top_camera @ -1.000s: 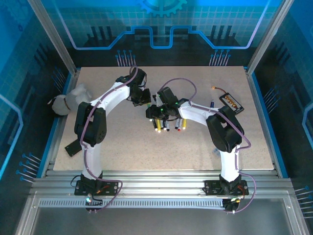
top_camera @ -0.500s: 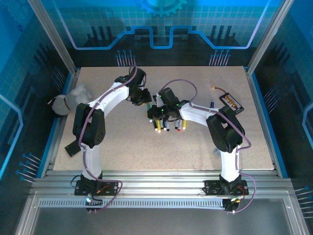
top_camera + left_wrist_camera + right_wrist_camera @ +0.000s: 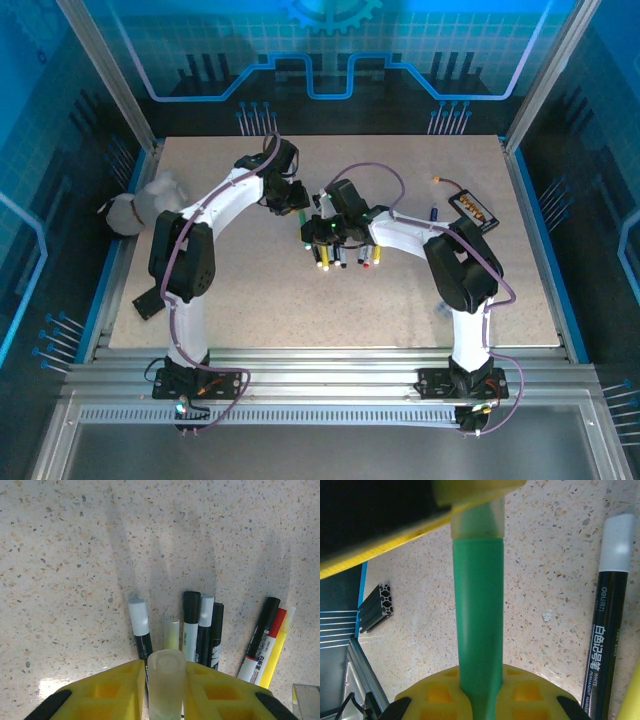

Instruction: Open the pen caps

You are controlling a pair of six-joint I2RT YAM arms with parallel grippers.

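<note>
Speckled table point(image 3: 250, 290), blue-lit enclosure point(image 3: 100, 90). Right gripper point(image 3: 480, 674) jaws were clamped on the green pen point(image 3: 477, 605) barrel, seemingly held above the table to brace it. Left gripper point(image 3: 166, 667) jaws were part open round its pale translucent cap point(image 3: 166, 690), likely so the two arms could pull apart along the pen's axis. Cap looked still seated on the barrel. Remaining pens point(image 3: 200, 630) lay side by side on the table just below. Versus a second earlier: left arm had nudged in towards the right gripper; table pens unmoved.
</note>
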